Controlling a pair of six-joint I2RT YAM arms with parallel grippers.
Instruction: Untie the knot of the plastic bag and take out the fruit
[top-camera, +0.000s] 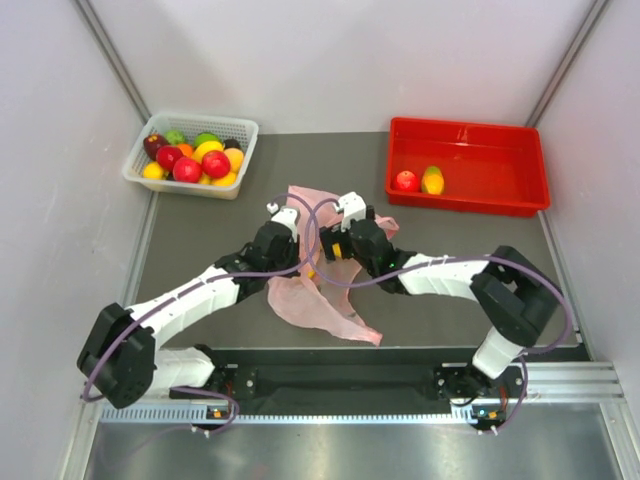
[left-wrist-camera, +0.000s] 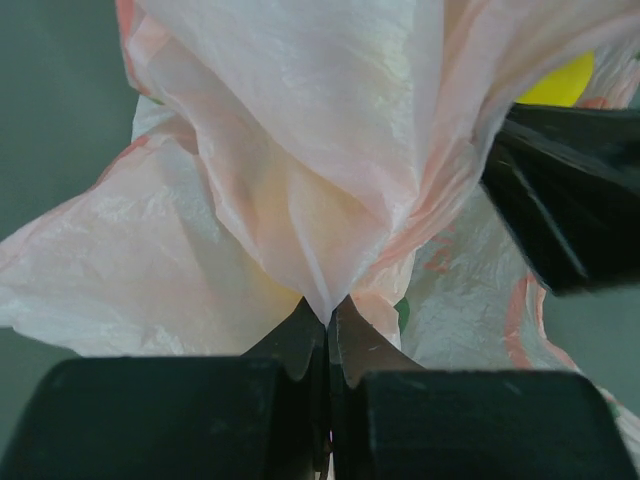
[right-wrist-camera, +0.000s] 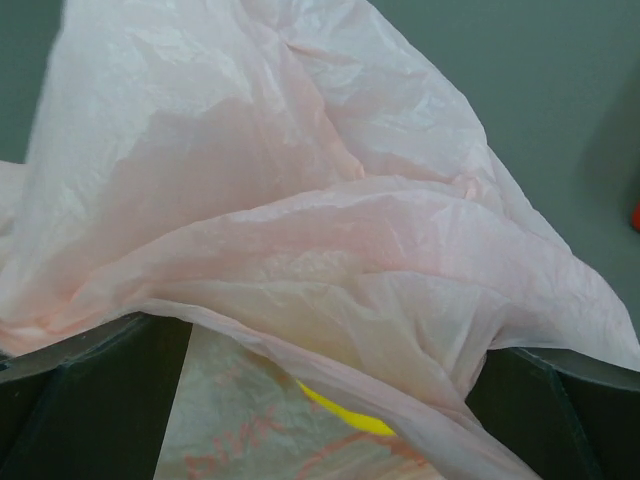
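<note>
The pink plastic bag lies crumpled on the dark mat between my two arms. My left gripper is shut on a pinch of the plastic bag's film, its fingertips pressed together with the film rising out of them. My right gripper is open, its fingers spread wide, with the plastic bag draped loosely over and between them. A yellow fruit shows under the film, and again beside the right gripper's finger as a yellow patch. The knot is hidden in the folds.
A red tray at the back right holds a red apple and a yellow-green mango. A white basket at the back left is piled with several red, yellow and green fruits. White walls close in on both sides.
</note>
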